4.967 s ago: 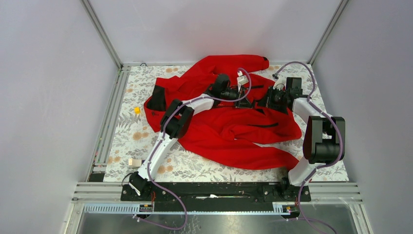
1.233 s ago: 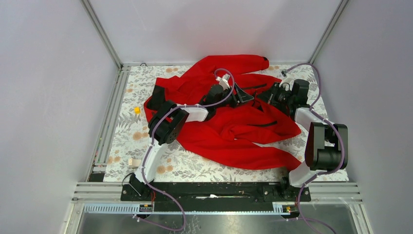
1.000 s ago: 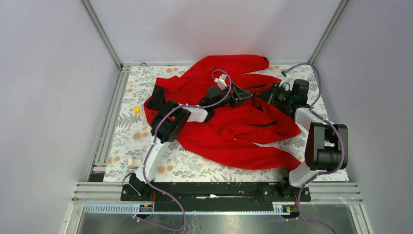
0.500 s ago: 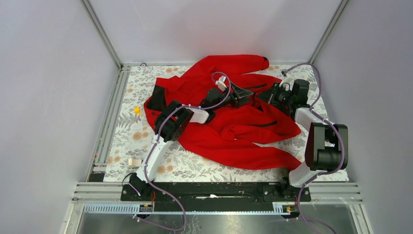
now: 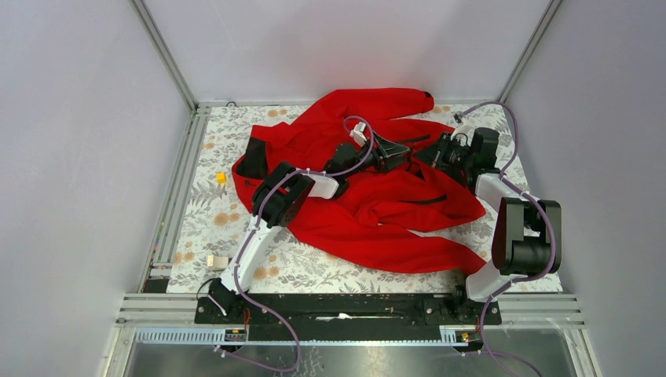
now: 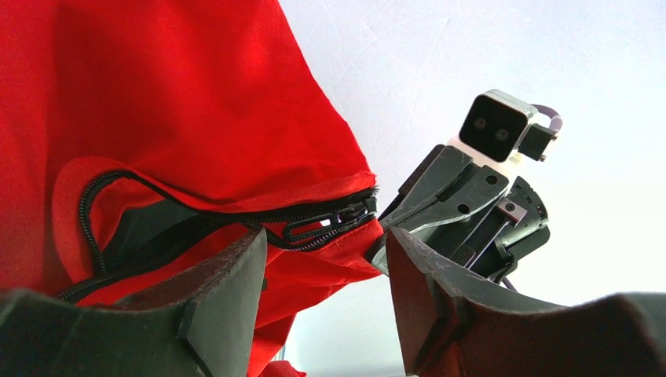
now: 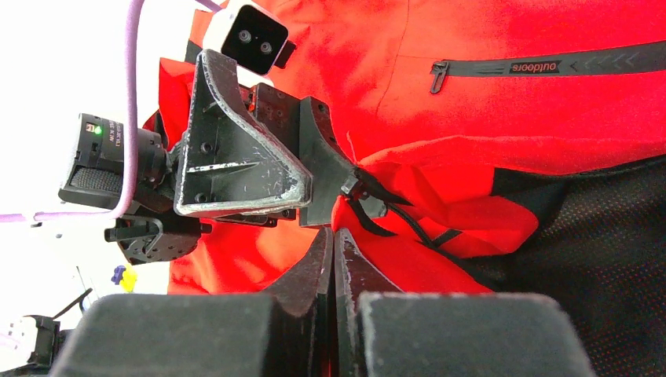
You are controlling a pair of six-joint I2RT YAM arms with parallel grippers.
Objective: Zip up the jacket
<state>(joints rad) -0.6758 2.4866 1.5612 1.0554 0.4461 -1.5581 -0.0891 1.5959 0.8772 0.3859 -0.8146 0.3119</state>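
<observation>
Jacket (image 5: 377, 212): soft, limp, easily bunched.
Hold: zipper slider (image 6: 326, 224), judged best pinched.
Left hand (image 6: 326, 245): spread wide, nothing held.
Right hand (image 7: 334, 236): closed on hem (image 6: 339, 261) beside slider.

White-and-black arms (image 5: 245, 255) trail lilac cables (image 7: 130, 118).

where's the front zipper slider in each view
top external: too small to tell, somewhere between left claw and right claw.
left wrist: zipper slider at centre, on the jacket hem.
right wrist: zipper slider at centre, by the left claw's fingertip.
shared landmark: the left claw.
</observation>
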